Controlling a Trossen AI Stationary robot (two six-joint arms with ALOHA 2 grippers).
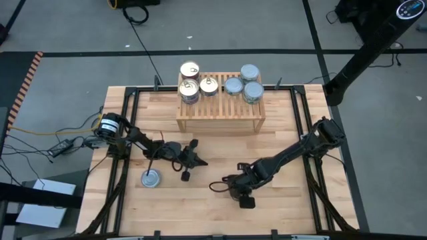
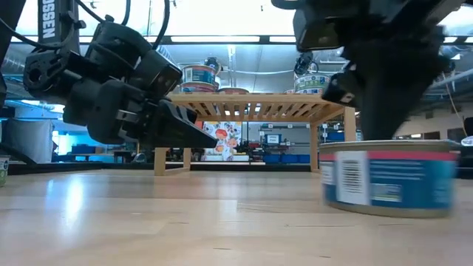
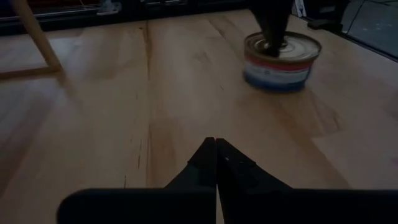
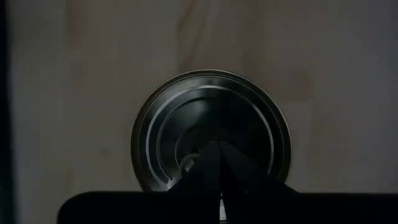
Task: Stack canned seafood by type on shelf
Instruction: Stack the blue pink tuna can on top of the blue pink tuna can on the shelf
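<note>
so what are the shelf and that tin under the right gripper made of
Shelf: looks like pale unfinished wood, with visible grain, slats and square legs. Tin: apparently metal, given its shiny ringed gold lid, wrapped in what seems a printed paper label. The right gripper sits shut over its lid.

Left gripper closed, lying low, arm stretched toward centre. Right gripper closed too, pointing straight down, arm reaching in from the far right corner.
</note>
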